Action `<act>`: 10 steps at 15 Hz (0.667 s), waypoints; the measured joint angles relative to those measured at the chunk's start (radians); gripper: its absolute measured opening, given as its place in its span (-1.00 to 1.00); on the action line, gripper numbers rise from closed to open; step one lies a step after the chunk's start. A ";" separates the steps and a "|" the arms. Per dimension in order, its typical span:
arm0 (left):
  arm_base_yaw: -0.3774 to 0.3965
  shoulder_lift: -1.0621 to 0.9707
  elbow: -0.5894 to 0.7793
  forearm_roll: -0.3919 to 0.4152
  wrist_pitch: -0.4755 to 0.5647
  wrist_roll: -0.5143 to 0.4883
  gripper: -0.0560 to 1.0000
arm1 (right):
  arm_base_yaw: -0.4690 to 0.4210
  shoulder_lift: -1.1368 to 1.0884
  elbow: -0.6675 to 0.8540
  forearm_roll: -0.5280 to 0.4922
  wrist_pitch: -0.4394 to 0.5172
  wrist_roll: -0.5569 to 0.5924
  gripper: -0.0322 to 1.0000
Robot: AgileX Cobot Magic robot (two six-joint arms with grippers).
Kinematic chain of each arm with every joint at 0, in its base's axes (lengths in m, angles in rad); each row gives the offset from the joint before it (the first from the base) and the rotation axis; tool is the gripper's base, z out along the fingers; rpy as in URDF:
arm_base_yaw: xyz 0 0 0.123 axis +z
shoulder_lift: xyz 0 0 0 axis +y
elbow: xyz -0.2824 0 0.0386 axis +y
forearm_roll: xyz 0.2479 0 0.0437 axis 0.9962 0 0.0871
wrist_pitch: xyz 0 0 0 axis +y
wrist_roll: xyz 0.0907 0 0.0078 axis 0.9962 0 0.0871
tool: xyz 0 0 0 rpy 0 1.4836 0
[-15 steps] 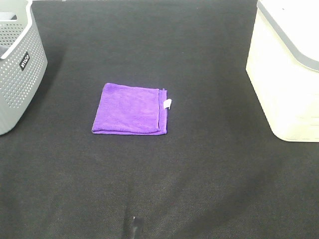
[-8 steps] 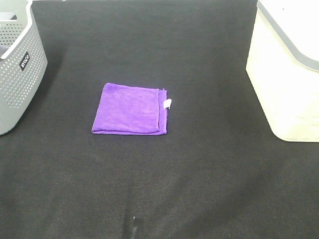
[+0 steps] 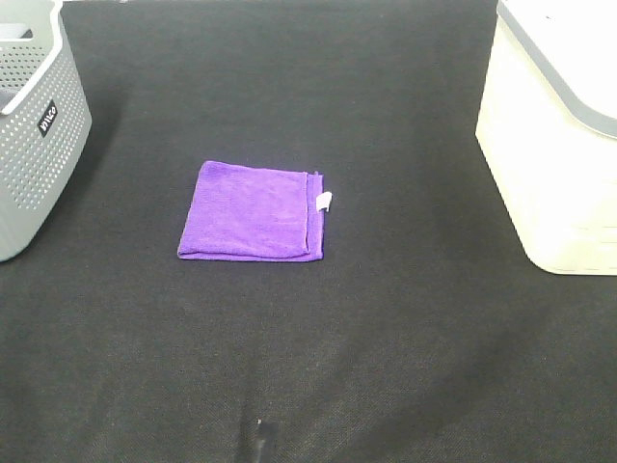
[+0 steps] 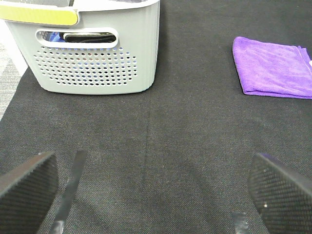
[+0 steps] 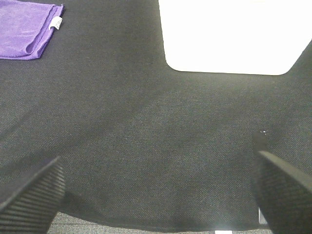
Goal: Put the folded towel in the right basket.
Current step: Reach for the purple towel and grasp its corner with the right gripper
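Note:
A folded purple towel [image 3: 253,224] with a small white tag lies flat on the black mat, left of centre. It also shows in the left wrist view [image 4: 273,73] and the right wrist view [image 5: 27,27]. The right basket [image 3: 559,145] is a cream bin with a grey rim at the right edge; its wall shows in the right wrist view [image 5: 229,39]. My left gripper [image 4: 151,195] is open and empty, well short of the towel. My right gripper [image 5: 156,195] is open and empty, near the mat's front edge. Neither gripper shows in the exterior high view.
A grey perforated basket [image 3: 34,125] stands at the far left; in the left wrist view [image 4: 97,48] it holds dark items. The black mat [image 3: 386,338] covers the table. Its front edge [image 5: 146,225] shows in the right wrist view.

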 joint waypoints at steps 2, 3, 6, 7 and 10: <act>0.000 0.000 0.000 0.000 0.000 0.000 0.98 | 0.000 0.000 0.000 0.000 0.000 0.000 0.97; 0.000 0.000 0.000 0.000 0.000 0.000 0.98 | 0.000 0.000 0.000 0.000 0.000 0.000 0.97; 0.000 0.000 0.000 0.000 0.000 0.000 0.98 | 0.000 0.000 0.000 0.000 0.000 0.000 0.97; 0.000 0.000 0.000 0.000 0.000 0.000 0.98 | 0.000 0.000 0.000 0.000 0.000 0.000 0.97; 0.000 0.000 0.000 0.000 0.000 0.000 0.98 | 0.000 0.000 0.000 0.000 0.000 0.000 0.97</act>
